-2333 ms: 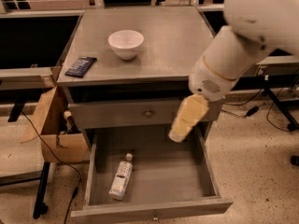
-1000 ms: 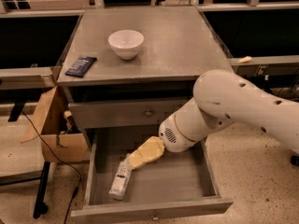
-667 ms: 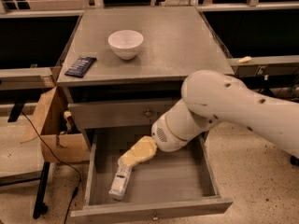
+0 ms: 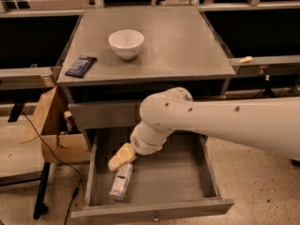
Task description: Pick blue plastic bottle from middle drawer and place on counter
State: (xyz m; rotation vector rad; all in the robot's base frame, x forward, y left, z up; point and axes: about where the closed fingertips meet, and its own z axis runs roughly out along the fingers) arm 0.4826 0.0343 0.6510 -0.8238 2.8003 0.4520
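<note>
The blue plastic bottle point(image 4: 121, 182) lies on its side in the left part of the open middle drawer point(image 4: 187, 182), cap end towards the back. My gripper point(image 4: 120, 158), with yellowish fingers, is lowered into the drawer and sits right at the bottle's upper end, which it hides. My white arm reaches in from the right across the drawer. The counter point(image 4: 187, 41) is the grey top of the cabinet above.
A white bowl point(image 4: 126, 43) and a dark flat packet point(image 4: 81, 65) sit on the counter's left half. The upper drawer point(image 4: 101, 115) is closed. A cardboard box point(image 4: 51, 125) stands left of the cabinet. A cable runs along the floor at left.
My gripper has come down from above the drawer's right side and moved left and down onto the bottle's upper end. The bottle has not moved.
</note>
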